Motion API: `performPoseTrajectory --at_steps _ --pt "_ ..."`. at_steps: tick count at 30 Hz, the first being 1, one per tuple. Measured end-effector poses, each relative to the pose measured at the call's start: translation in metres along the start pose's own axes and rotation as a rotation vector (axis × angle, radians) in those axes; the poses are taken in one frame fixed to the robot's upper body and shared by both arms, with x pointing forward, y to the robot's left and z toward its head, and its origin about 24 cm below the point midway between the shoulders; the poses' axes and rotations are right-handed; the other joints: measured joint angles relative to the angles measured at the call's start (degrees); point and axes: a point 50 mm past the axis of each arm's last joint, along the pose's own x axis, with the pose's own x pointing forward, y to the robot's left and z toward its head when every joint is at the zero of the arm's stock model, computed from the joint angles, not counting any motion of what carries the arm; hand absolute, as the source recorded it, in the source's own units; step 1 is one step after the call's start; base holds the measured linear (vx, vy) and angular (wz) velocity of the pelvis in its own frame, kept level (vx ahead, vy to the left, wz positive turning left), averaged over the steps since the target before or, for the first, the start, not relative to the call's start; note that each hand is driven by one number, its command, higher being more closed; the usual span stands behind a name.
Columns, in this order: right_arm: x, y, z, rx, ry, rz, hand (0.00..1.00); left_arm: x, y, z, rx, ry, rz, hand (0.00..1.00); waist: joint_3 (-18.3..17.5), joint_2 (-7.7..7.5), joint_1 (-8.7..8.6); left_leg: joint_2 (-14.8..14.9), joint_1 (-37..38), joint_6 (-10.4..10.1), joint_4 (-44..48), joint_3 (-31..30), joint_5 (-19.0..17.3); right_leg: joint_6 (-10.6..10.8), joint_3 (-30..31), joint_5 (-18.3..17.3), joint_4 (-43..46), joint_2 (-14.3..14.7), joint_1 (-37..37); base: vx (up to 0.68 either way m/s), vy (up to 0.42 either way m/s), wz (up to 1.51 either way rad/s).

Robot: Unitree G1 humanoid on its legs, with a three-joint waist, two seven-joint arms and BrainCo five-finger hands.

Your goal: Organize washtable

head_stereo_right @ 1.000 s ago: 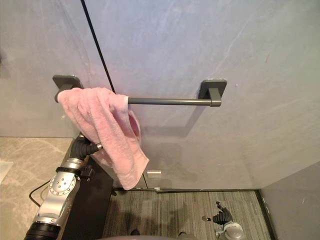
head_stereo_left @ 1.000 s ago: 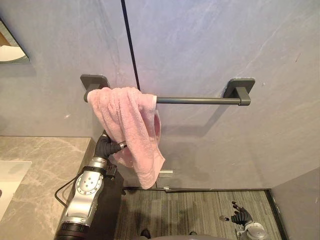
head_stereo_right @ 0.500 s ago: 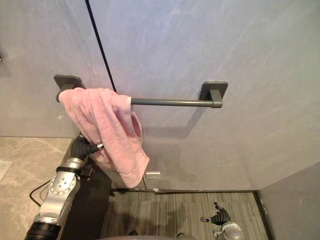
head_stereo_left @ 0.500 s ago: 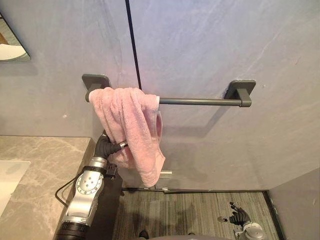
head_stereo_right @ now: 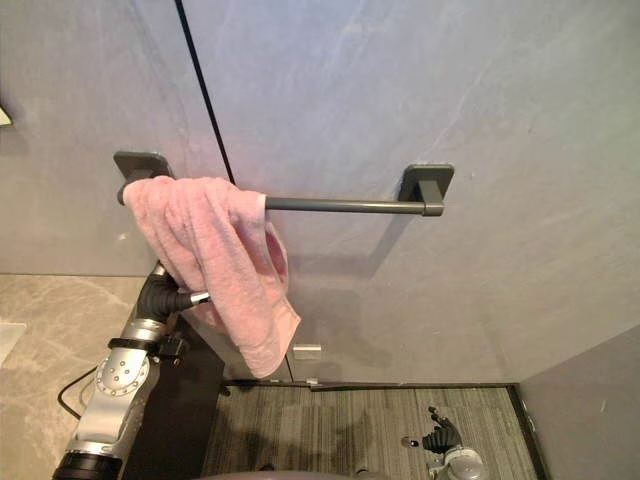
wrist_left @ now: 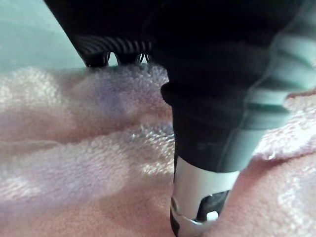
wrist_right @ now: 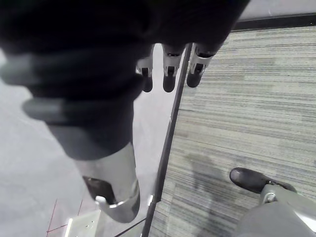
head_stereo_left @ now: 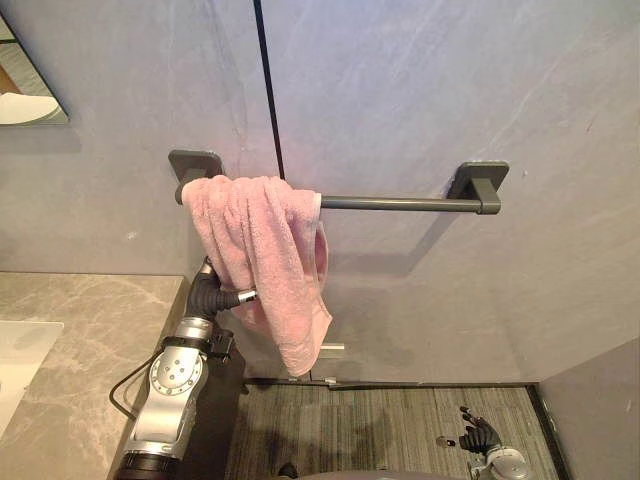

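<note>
**Pink towel on the wall rail, left hand working in the cloth**

Far left: corner of a mirror (head_stereo_left: pixel 25 100) on the wall. Below it, a grey veined tabletop (head_stereo_left: pixel 100 330), smooth and hard, with the white rim of a sink (head_stereo_left: pixel 18 345).

Next, the left hand (wrist_left: pixel 217 113), raised beside the tabletop edge and pushed into the towel (head_stereo_left: pixel 262 255) from behind. Thumb lying against the pile. Fingers buried in the cloth; open or closed, impossible to tell.

Towel: pink terry, thick, looped and fuzzy, soft and limp. Draped over the left end of the rail (head_stereo_left: pixel 400 203), bunched in folds rather than spread, lower tip hanging well below the bar.

Rail: slim, round, matte dark bar between two flat rectangular brackets (head_stereo_left: pixel 478 180), right stretch bare. Behind it, a smooth grey stone-look wall (head_stereo_left: pixel 420 90) cut by one thin dark seam (head_stereo_left: pixel 268 90).

Likely step: settling the towel on the rail. To do it well:
- Draw the cloth rightward along the bar, not downward, given the slight hold of smooth metal and the pull of the hanging tail.
- Even out the two hanging sides and flatten the bunched folds.
- Let go only after a check for balance.

Lower right: the right hand (head_stereo_left: pixel 478 436), low over the striped carpet floor (head_stereo_left: pixel 380 430), fingers relaxed and empty, well apart from the towel.
</note>
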Motion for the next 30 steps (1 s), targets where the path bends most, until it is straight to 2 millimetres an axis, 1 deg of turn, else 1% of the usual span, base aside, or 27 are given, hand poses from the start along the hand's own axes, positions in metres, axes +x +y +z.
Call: performPoseTrajectory --at_steps 4,8,11,14,18,20,24,30 --pt "0.0 0.0 0.0 -0.016 -0.001 0.001 0.0 -0.001 0.001 0.002 -0.019 -0.008 -0.003 0.0 0.01 0.01 0.09 -0.02 0.0 0.0 0.0 -0.1 0.0 0.02 -0.08 -0.03 0.07 -0.01 0.01 0.0 0.0 0.0" --pt "0.0 0.0 0.0 -0.028 0.001 0.002 0.0 -0.008 0.003 0.006 -0.028 -0.019 -0.005 0.0 0.02 0.03 0.07 -0.03 0.08 0.0 0.0 -0.24 0.0 0.02 -0.18 -0.32 0.46 -0.03 -0.03 0.0 0.0 0.0" --pt "0.0 0.0 0.0 -0.041 0.002 0.002 0.0 -0.01 0.011 0.011 -0.034 -0.037 0.02 0.0 0.05 0.08 0.2 -0.02 0.09 0.0 0.02 -0.34 0.0 0.04 -0.24 -0.36 0.54 -0.04 -0.01 0.0 0.0 0.0" --pt "0.0 0.0 -0.001 -0.047 0.004 0.003 0.0 -0.012 0.019 0.012 -0.023 -0.036 0.05 0.0 0.06 0.1 0.27 -0.04 0.09 0.0 0.04 -0.39 0.0 0.06 -0.28 -0.38 0.6 -0.07 -0.01 0.0 0.0 0.0" --pt "0.0 0.0 0.0 -0.054 0.002 0.003 0.0 -0.016 0.025 0.01 -0.013 -0.022 0.067 0.0 0.06 0.1 0.34 -0.16 0.08 0.0 0.04 -0.55 0.0 0.16 -0.36 -0.46 0.65 -0.21 -0.01 0.0 0.0 0.0" --pt "-0.001 0.0 -0.002 -0.055 0.006 0.003 0.0 -0.017 0.029 0.01 -0.006 -0.023 0.083 0.0 0.07 0.07 0.41 -0.25 0.04 0.0 0.01 -0.73 0.0 0.21 -0.48 -0.55 0.67 -0.29 0.0 0.0 -0.003 0.02" --pt "-0.001 0.0 -0.002 -0.055 0.006 0.003 0.0 -0.017 0.031 0.011 -0.005 -0.024 0.088 0.0 0.08 0.04 0.44 -0.43 0.0 0.01 -0.01 -1.14 0.0 0.32 -0.83 -0.84 0.89 -0.48 0.06 0.0 -0.004 0.05" --pt "-0.001 0.0 -0.001 -0.057 0.005 0.003 0.0 -0.019 0.041 0.011 0.01 -0.022 0.13 0.0 0.14 -0.07 0.48 -0.44 -0.06 0.01 -0.02 -1.22 0.0 0.31 -0.91 -0.89 0.87 -0.49 0.06 0.0 0.0 0.0"
